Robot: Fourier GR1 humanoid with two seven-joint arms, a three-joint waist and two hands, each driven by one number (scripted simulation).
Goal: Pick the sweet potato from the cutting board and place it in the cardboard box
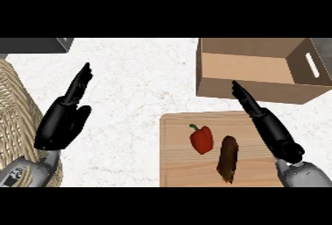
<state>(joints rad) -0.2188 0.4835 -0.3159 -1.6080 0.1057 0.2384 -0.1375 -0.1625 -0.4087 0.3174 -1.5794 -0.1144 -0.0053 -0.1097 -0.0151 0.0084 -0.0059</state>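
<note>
**Item: sweet potato, awaiting pickup**

Location: sweet potato (227,159) lies lengthwise on the cutting board (178,167), just right of a red pepper (201,139), apart from it. Right hand (272,132): fingers straight, holding nothing, above the board's right edge. Left hand (65,118): open, resting at left by the wicker basket (16,110). Handling advice: bring the right hand down from the right side, clear of the pepper, and grasp mid-length; the cardboard box (259,88) stands just behind the board.
</note>
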